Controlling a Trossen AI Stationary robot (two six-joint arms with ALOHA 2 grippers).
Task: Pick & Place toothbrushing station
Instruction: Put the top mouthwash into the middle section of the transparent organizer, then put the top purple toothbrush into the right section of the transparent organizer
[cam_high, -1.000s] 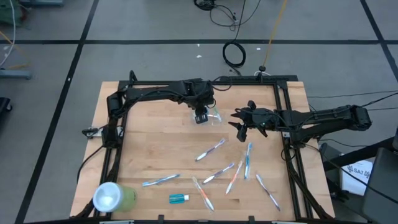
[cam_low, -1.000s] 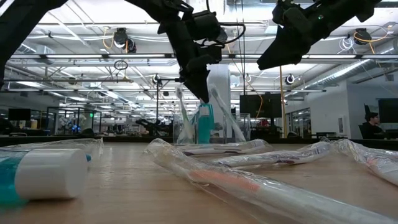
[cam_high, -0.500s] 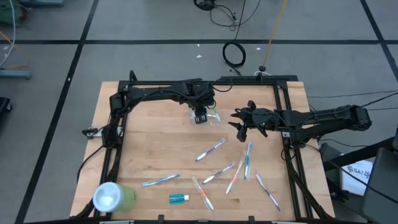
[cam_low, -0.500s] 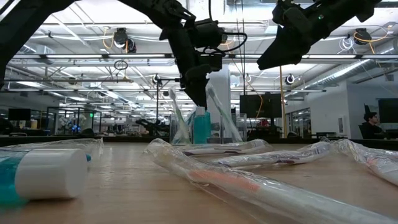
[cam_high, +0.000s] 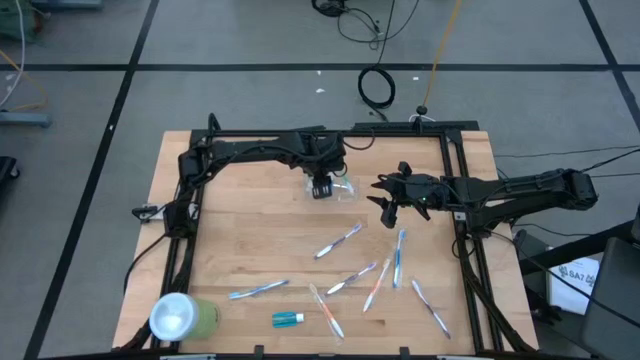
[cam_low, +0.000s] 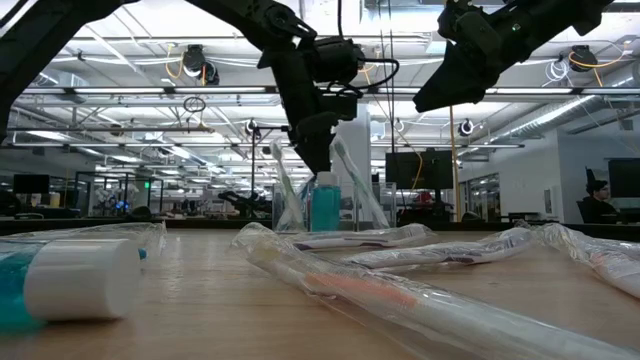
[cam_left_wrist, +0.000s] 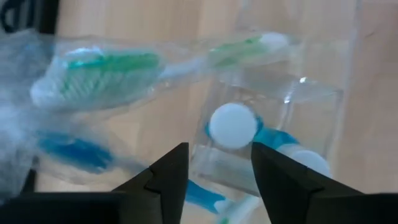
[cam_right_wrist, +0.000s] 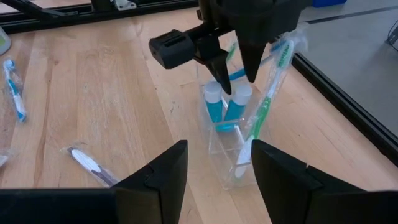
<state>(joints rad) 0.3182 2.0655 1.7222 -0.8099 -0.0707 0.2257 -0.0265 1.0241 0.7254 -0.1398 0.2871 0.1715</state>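
**A:** Low view first: the left gripper (cam_low: 322, 160) sits lower above the toothbrushing station (cam_low: 322, 203) than it did a second ago. Its fingers have spread too.

**B:** Right wrist view agrees. The left gripper's fingers (cam_right_wrist: 219, 68) stand apart over the two white caps and clamp nothing. I judge it has just let go of a toothpaste tube (cam_right_wrist: 237, 102), so that drop looks done.

**A:** Where does the station stand?

**B:** On the wooden table (cam_high: 240, 240), toward the far edge and near the middle, directly under the left gripper (cam_high: 322, 186). The right gripper (cam_high: 390, 197) hangs just beside it, fingers apart and empty.

**A:** And inside the clear cup?

**B:** Two blue tubes with white caps standing upright, plus wrapped toothbrushes leaning out over the rim, one with a green handle (cam_right_wrist: 266, 99). Left wrist view shows a white cap (cam_left_wrist: 233, 124) straight below.

**A:** Anything left outside?

**B:** Several wrapped toothbrushes (cam_high: 338, 240) lie loose on the near half, and another small tube (cam_high: 288, 318). The light-green cup (cam_high: 182, 317) stands upright at the near left corner; I cannot tell what it holds.
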